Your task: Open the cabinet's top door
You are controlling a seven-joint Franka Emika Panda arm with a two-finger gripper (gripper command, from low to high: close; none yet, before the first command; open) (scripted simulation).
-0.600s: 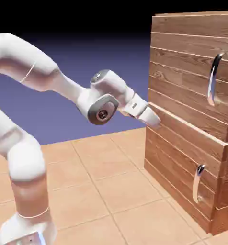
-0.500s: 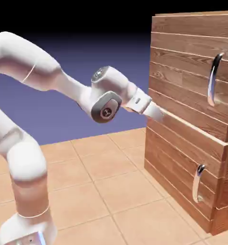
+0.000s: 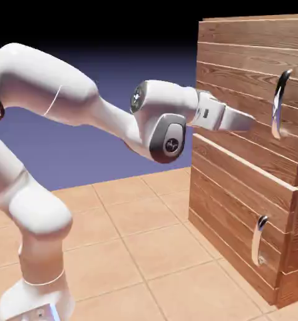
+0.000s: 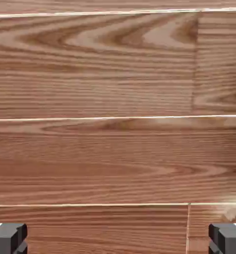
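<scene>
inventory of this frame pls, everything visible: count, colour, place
cabinet: 1, brown wood planks, right side of the exterior view
top door: 1, brown planks, cabinet's upper front; fills the hand view
long curved handle: 1, silver, right part of the top door
lower panel: 1, brown planks, below the top door
small handle: 1, silver, on the lower panel
floor: tan tiles, under everything
arm: 1, white, from lower left
gripper: 1, open, at the top door, left of the long handle

The floor (image 3: 133,232) is made of large square tiles in a warm terracotta color, with thin darker lines between them, and it fills the lower half of the frame. Behind it, the backdrop (image 3: 114,63) is plain blue-violet in the middle left and becomes black toward the top of the frame.
</scene>
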